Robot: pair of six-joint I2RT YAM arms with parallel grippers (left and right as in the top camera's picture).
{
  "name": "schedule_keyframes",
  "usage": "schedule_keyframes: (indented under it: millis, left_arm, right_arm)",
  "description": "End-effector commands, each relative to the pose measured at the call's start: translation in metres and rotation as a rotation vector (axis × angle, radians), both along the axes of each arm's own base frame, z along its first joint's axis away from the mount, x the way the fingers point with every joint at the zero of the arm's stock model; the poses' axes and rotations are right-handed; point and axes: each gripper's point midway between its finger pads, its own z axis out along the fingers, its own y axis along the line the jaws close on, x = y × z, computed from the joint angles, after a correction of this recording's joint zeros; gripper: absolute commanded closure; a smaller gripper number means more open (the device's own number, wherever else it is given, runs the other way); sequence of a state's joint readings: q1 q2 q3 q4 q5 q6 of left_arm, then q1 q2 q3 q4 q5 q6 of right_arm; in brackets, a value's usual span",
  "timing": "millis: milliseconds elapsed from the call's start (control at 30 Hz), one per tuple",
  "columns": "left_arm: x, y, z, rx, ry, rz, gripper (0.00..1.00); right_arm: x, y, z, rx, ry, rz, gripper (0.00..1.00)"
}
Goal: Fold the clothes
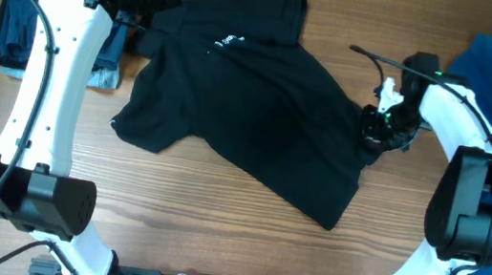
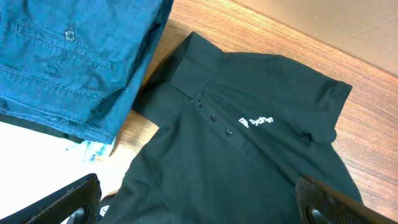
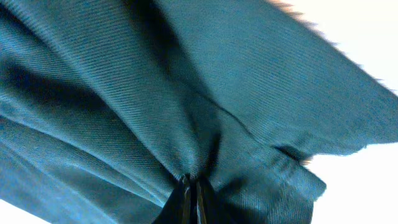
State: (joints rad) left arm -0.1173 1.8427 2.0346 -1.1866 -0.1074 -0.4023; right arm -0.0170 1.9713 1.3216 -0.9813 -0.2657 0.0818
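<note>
Gripping the black polo (image 1: 240, 108), right pincer (image 3: 191, 190) clamped; left pincer (image 2: 199, 204) spread wide.

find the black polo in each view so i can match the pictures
Overhead: black polo spread at a slant across the middle.
Left wrist: it fills the lower right.
Right wrist: its fabric fills the frame, pinched in the right gripper.
Shared landmark: white chest logo, seen overhead and from the left wrist only.
</note>
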Motion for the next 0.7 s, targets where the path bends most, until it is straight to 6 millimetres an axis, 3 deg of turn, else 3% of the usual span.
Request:
schedule_keyframes:
  millis: [0, 133, 267, 500, 667]
  left_arm:
    - [0.000, 0.001, -0.003, 0.005, 0.009, 0.000, 0.00]
    - [0.000, 0.001, -0.003, 0.006, 0.009, -0.001, 0.00]
    - [0.000, 0.002, -0.003, 0.006, 0.008, 0.000, 0.00]
    - [0.000, 0.001, -0.003, 0.005, 0.009, 0.000, 0.00]
    - [0.000, 0.001, -0.003, 0.005, 0.009, 0.000, 0.00]
  right_arm:
    - [-0.005, 0.013, -0.001, -0.028, 0.013, 0.018, 0.91]
    - [-0.005, -0.007, -0.005, -0.189, 0.026, -0.055, 0.70]
    - [0.004, -0.005, -0.001, -0.174, -0.009, -0.016, 0.70]
    - [0.020, -0.019, 0.041, -0.172, -0.024, -0.042, 0.72]
    - [0.020, -0.033, 0.039, -0.192, -0.018, -0.108, 0.80]
